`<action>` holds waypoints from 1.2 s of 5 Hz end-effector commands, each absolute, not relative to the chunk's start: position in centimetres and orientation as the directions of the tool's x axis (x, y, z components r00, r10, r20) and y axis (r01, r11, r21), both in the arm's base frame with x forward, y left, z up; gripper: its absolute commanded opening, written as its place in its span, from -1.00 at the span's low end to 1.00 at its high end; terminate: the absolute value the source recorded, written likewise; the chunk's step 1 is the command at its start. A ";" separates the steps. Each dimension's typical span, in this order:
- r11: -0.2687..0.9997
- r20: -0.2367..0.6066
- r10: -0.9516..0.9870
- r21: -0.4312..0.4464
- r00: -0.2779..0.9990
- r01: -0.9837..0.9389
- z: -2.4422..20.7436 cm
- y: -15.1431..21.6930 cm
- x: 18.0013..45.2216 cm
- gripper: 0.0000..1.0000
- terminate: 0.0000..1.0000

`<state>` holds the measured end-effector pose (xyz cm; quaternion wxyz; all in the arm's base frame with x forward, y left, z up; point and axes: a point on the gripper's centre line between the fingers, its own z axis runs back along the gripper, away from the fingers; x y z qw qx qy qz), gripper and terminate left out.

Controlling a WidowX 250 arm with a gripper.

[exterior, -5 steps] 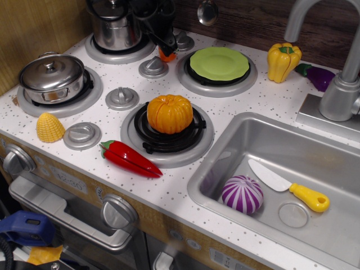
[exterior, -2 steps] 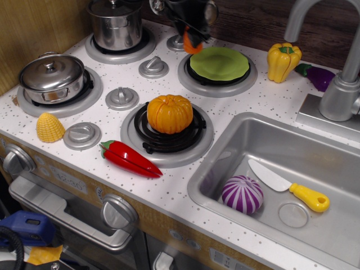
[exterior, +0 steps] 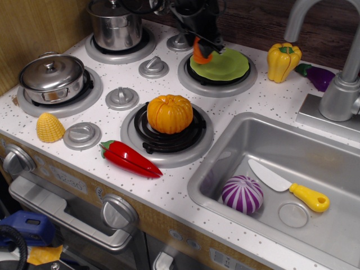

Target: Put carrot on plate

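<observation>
The small orange carrot [exterior: 201, 53] is held in my black gripper [exterior: 203, 49], which is shut on it. The carrot hangs over the left edge of the lime-green plate [exterior: 226, 65], which lies on the back right burner. I cannot tell whether the carrot touches the plate. The gripper comes down from the top of the frame and hides part of the plate's left rim.
An orange pumpkin [exterior: 169, 113] sits on the front burner, a red chili pepper [exterior: 129, 159] in front of it. Two steel pots [exterior: 52, 77] [exterior: 115, 25] stand at left. A yellow pepper [exterior: 283, 61] and faucet [exterior: 343, 84] are at right; the sink [exterior: 315, 163] holds a knife and purple onion.
The gripper has carried the carrot from between the back burners up and to the right, then down over the plate's left edge.
</observation>
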<state>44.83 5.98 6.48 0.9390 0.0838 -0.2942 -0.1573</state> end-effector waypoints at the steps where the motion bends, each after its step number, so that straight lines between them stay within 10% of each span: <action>1: 0.937 0.610 -0.348 0.253 0.712 0.241 8.4 5.7 46.3 1.00 -1.00; 6: 0.936 0.643 -0.348 0.208 0.682 0.283 7.5 5.4 47.8 1.00 -1.00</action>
